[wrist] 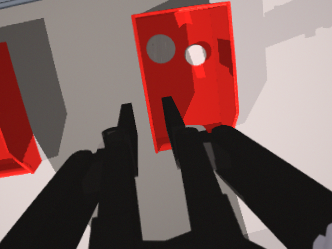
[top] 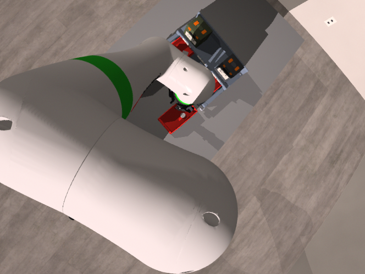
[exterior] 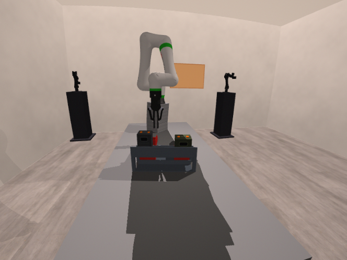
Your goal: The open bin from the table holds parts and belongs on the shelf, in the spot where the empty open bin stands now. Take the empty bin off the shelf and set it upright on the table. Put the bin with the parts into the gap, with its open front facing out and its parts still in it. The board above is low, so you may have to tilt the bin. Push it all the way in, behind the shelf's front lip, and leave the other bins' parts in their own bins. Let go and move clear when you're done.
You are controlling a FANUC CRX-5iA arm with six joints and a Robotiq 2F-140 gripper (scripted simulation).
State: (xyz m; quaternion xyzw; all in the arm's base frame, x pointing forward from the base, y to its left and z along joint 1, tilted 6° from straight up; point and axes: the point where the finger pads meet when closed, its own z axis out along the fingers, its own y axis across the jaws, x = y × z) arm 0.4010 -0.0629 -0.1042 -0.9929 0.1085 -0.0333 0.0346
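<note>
The red open bin with the parts (wrist: 190, 68) stands on the grey table in front of the shelf (exterior: 163, 158). It holds a grey disc (wrist: 160, 48) and a white round part (wrist: 196, 54). The bin also shows in the top view (top: 176, 118) and, mostly hidden behind a box, in the exterior view (exterior: 154, 140). My gripper (wrist: 149, 116) points down and hovers above the bin's near left wall, one fingertip on each side of it in the picture. The fingers stand a little apart with nothing between them. Another red bin (wrist: 12, 133) stands on the table at the left.
Red bins (top: 181, 47) (top: 216, 85) sit in the shelf's lower bay under a low board. A dark box (exterior: 144, 138) and a green box (exterior: 183, 140) stand on top of the shelf. Black pillars (exterior: 78, 115) (exterior: 224, 114) stand off the table.
</note>
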